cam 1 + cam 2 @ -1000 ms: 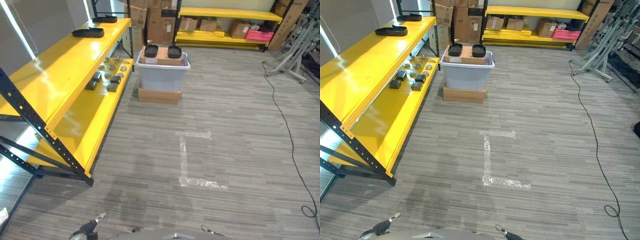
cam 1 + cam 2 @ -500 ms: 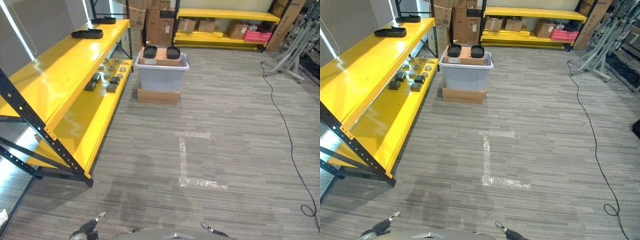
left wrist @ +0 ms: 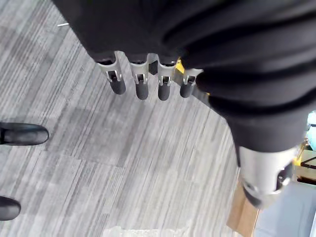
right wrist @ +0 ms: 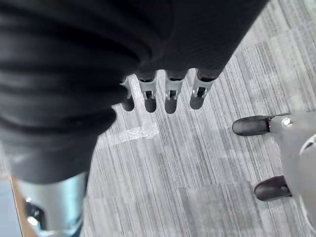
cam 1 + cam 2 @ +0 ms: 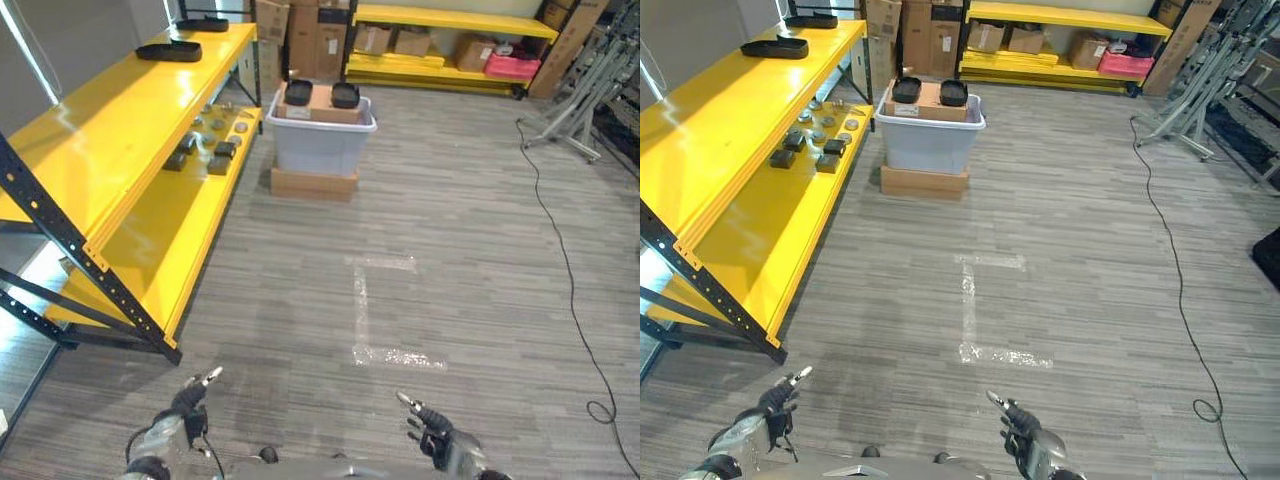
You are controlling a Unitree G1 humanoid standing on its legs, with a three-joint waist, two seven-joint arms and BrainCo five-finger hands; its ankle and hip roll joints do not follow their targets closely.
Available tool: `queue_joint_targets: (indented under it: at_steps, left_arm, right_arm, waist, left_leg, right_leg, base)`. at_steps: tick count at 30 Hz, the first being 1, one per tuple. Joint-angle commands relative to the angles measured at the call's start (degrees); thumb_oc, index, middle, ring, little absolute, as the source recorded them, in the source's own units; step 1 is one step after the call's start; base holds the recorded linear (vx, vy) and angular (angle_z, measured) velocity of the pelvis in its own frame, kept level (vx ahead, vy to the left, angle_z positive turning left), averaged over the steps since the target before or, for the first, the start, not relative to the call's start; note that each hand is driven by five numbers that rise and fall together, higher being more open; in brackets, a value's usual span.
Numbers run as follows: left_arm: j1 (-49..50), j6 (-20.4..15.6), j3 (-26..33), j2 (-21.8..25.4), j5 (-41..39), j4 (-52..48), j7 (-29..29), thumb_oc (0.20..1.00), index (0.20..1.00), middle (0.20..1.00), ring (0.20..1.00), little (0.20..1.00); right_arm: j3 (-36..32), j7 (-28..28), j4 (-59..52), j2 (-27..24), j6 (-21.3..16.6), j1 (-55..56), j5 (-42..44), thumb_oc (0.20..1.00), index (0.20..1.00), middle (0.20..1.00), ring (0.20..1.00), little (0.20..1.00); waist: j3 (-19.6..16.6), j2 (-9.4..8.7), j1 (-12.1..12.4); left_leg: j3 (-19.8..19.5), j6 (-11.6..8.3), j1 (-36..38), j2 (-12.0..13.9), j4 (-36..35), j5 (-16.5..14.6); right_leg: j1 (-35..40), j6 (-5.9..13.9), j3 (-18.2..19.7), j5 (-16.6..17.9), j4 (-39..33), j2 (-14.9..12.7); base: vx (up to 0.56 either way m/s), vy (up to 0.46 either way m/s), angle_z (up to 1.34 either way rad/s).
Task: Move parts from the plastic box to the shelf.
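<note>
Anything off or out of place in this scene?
Nothing stands out. The plastic box sits square on a flat cardboard box beside the shelf; small parts lie on its lower level. Both hands are empty.

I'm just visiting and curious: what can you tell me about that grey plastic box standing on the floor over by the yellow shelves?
The plastic box is a pale grey tub with a rolled rim and walls that taper slightly downward. It stands upright on a flat brown cardboard base on the striped grey floor, beside the end of the yellow shelf. A brown carton sits in its top, carrying two black tray-like parts. Neither hand touches it.
</note>
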Motion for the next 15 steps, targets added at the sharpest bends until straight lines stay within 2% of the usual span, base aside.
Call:
queue_joint_targets:
  at_steps: [1,2,4,6,7,8,9,10,11,13,14,15]
  left_arm:
    - [-2.62,0.32,-1.22,0.94,1.85,2.83,1.86,1.0,1.0,1.0,1.0,1.0]
    - [-2.43,0.37,-1.09,0.89,2.41,3.41,2.08,1.0,1.0,1.0,1.0,1.0]
    - [-2.17,0.75,-0.69,1.06,2.61,4.26,2.13,1.0,1.0,1.0,1.0,1.0]
    - [-1.4,2.25,-0.21,1.36,4.65,5.6,1.85,1.0,1.0,1.0,1.0,1.0]
    - [-1.36,2.26,-0.21,1.33,4.67,5.59,1.85,1.0,1.0,1.0,1.0,1.0]
    - [-0.98,2.08,-0.45,1.22,5.39,6.83,1.98,1.0,1.0,1.0,1.0,1.0]
    - [-0.77,2.17,-0.35,0.93,5.63,7.66,2.25,1.0,1.0,1.0,1.0,1.0]
    - [-0.73,2.31,-0.3,0.86,5.26,7.81,2.5,1.0,1.0,1.0,1.0,1.0]
    - [-0.33,1.58,0.26,0.36,4.23,8.94,2.46,1.0,1.0,1.0,1.0,1.0]
    - [0.28,1.6,0.96,-0.07,3.18,9.65,2.91,1.0,1.0,1.0,1.0,1.0]
    - [1.18,1.59,2.07,-0.67,2.69,10.48,3.05,1.0,1.0,1.0,1.0,1.0]
    - [1.91,0.41,2.92,-1.63,0.76,10.78,2.79,1.0,1.0,1.0,1.0,1.0]
  right_arm:
    - [2.58,1.54,1.3,-1.45,0.4,-2.89,0.68,1.0,1.0,1.0,1.0,1.0]
    - [2.72,2.08,1.69,-1.35,1.05,-3.01,0.93,1.0,1.0,1.0,1.0,1.0]
    - [2.58,2.91,2.43,-1.19,1.81,-2.43,0.44,1.0,1.0,1.0,1.0,1.0]
    - [1.53,4.98,3.39,-1.07,2.41,-0.22,-1.28,1.0,1.0,1.0,1.0,1.0]
    - [1.53,5.0,3.38,-1.1,2.41,-0.18,-1.3,1.0,1.0,1.0,1.0,1.0]
    - [0.85,6.05,4.05,-0.86,1.91,1.57,-1.84,1.0,1.0,1.0,1.0,1.0]
    - [0.6,5.9,4.43,-0.77,2.35,2.8,-1.68,1.0,1.0,1.0,1.0,1.0]
    - [0.59,5.74,4.48,-0.77,2.54,3.0,-1.8,1.0,1.0,1.0,1.0,1.0]
    - [0.48,5.45,5.17,-1.02,3.09,3.47,-1.83,1.0,1.0,1.0,1.0,1.0]
    - [0.17,4.6,6.17,-1.1,4.24,3.78,-1.78,1.0,1.0,1.0,1.0,1.0]
    - [-0.44,4.86,7.41,-1.22,6.26,3.8,-2.54,1.0,1.0,1.0,1.0,1.0]
    - [-0.27,6.26,8.52,-1.32,7.01,4.21,-5.76,1.0,1.0,1.0,1.0,1.0]
  waist:
    - [2.94,0.67,0.91]
    - [3.67,0.5,0.73]
    - [4.67,-0.18,-0.35]
    - [5.77,-1.25,-3.07]
    - [5.82,-1.1,-3.12]
    - [6.21,-0.96,-4.56]
    - [6.37,-0.44,-5.32]
    - [6.39,-0.32,-5.46]
    - [6.17,0.37,-5.7]
    - [5.48,0.87,-6.13]
    - [4.38,1.41,-6.63]
    - [3.78,0.94,-5.96]
  left_leg:
    - [-0.05,2.88,-0.21,0.16,3.54,-5.64]
    - [-0.36,2.9,-0.28,-0.1,4.23,-6.1]
    - [-1.04,2.88,0.8,-1.0,4.79,-7.19]
    - [-2.37,2.59,4.64,-2.69,4.85,-9.59]
    - [-2.42,2.59,4.78,-2.58,4.85,-9.71]
    - [-2.77,2.95,6.05,-2.73,5.69,-11.62]
    - [-2.52,2.66,6.48,-2.21,6.54,-12.22]
    - [-2.47,2.55,6.55,-2.06,6.68,-12.24]
    - [-1.91,1.83,6.83,-0.79,9.19,-13.38]
    - [-1.24,0.78,7.86,0.56,11.48,-14.63]
    - [-0.47,-2.44,7.6,3.69,20.39,-8.62]
    - [-0.96,-5.37,1.82,5.33,35.8,-1.04]
  right_leg:
    - [-7.27,4.11,-1.27,2.23,17.39,-4.62]
    - [-9.46,4.45,-1.77,4.4,17.59,-4.48]
    - [-11.78,4.81,-2.62,6.66,14.45,-4.09]
    - [-16.73,7.01,-3.07,12.7,7.58,-4.73]
    - [-16.56,7.08,-3.15,12.69,7.53,-4.63]
    - [-19.52,7.48,-1.98,14.08,8.52,-5.31]
    - [-19.31,5.99,-2.27,11.59,9.1,-5.01]
    - [-19.09,5.58,-2.42,10.84,9.07,-4.86]
    - [-18.67,3.86,-3.0,7.3,11.01,-4.71]
    - [-17.8,1.96,-3.46,4.21,11.59,-4.16]
    - [-15.44,-0.68,-3.22,1.78,9.9,-2.51]
    - [-11.14,-3.05,-1.73,0.82,5.52,-0.95]
  base:
    - [0.19,0.061,-0.25]
    - [0.28,0.02,-0.37]
    - [0.37,-0.054,-0.32]
    - [0.55,-0.102,0.15]
    - [0.54,-0.12,0.47]
    - [0.47,-0.138,0.38]
    - [0.52,-0.172,0.33]
    - [0.4,-0.157,0.21]
    - [0.29,-0.118,0.31]
    - [0.37,-0.162,0.27]
    - [0.68,-0.393,0.18]
    - [0.71,-0.456,0.23]
